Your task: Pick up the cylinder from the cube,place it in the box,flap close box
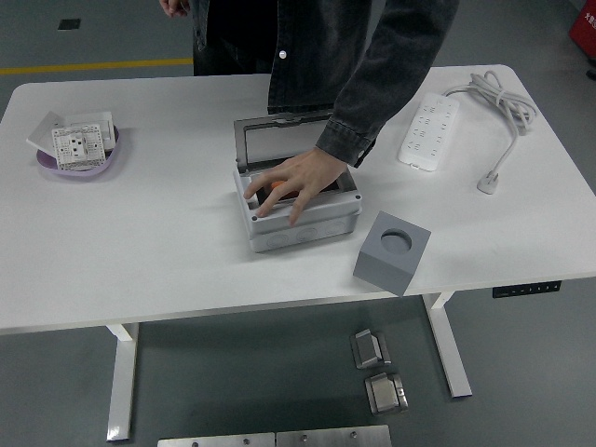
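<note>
Person's hand (296, 182) comes from the far side of the table (168, 242) and reaches down into the open box (303, 228). Its fingers are spread wide and point to the near-left. I can't tell if they pinch anything. No robot hand shows at all, left or right.

The box sits mid-table, a bit nearer the front edge. Its lid (279, 140) stands up at the back. The grey cube (391, 253) is just beside the box, toward the near right edge. The round hole on top of it looks empty, so the cylinder is not on the cube now.

A tiny bit of orange-red (277, 186) peeks out under the fingers inside the box. Maybe that's the cylinder, but it's too small to be sure.

How to do this step well, imo: the robot should wait till the person's hand is out of the box. If the cylinder is already in, only the lid is left. Push the lid from the back, top edge first, and fold it toward the front. Go slow, keep the box from sliding.

Hard to see: the inside of the box, mostly covered by the hand & sleeve. The lid's hinge is hidden too.
</note>
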### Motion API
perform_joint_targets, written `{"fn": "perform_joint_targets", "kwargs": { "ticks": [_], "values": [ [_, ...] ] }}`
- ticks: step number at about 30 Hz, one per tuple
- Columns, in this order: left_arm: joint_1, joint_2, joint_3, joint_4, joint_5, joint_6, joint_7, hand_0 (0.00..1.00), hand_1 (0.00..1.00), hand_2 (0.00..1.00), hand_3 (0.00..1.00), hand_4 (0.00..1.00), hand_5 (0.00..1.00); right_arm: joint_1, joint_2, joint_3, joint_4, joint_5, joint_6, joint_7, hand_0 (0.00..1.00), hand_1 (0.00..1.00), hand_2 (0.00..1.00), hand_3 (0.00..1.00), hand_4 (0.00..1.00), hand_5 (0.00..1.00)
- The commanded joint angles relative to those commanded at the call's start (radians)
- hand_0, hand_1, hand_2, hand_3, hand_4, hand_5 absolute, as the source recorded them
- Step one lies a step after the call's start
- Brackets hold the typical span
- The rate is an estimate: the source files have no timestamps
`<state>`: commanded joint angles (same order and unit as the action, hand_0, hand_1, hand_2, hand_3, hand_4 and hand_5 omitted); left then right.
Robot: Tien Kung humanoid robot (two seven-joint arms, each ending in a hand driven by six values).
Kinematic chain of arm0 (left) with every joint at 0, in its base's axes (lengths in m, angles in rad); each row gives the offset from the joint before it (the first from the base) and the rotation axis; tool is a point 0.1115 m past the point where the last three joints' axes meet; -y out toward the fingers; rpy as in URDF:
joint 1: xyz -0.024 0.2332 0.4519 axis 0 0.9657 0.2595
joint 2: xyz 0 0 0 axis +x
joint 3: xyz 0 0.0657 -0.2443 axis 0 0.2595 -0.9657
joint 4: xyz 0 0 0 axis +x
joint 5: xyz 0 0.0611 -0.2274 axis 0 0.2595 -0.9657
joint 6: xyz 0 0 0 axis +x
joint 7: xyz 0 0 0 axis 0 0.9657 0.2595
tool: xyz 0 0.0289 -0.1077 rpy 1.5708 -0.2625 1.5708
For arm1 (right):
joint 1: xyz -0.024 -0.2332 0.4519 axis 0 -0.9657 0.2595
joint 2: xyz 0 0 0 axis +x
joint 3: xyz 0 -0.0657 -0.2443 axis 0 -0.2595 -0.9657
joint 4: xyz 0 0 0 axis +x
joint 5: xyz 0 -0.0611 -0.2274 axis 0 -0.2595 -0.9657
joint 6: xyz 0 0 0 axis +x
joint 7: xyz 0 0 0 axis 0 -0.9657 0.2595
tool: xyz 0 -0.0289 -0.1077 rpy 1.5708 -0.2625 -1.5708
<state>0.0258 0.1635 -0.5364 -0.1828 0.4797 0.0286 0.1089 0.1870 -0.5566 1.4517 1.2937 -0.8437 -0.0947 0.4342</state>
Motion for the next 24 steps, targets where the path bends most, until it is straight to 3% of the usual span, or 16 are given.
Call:
{"fn": "perform_joint_targets", "kwargs": {
  "ticks": [24],
  "values": [
    [0.001, -0.006, 0.0, 0.0, -0.003, -0.003, -0.002, 0.662, 0.649, 0.539, 0.575, 0.547, 0.239, 0.002, 0.0, 0.004, 0.02, -0.123, -0.054, -0.012, 0.775, 0.758, 0.786, 0.766, 0.691, 0.374]
  ]
}}
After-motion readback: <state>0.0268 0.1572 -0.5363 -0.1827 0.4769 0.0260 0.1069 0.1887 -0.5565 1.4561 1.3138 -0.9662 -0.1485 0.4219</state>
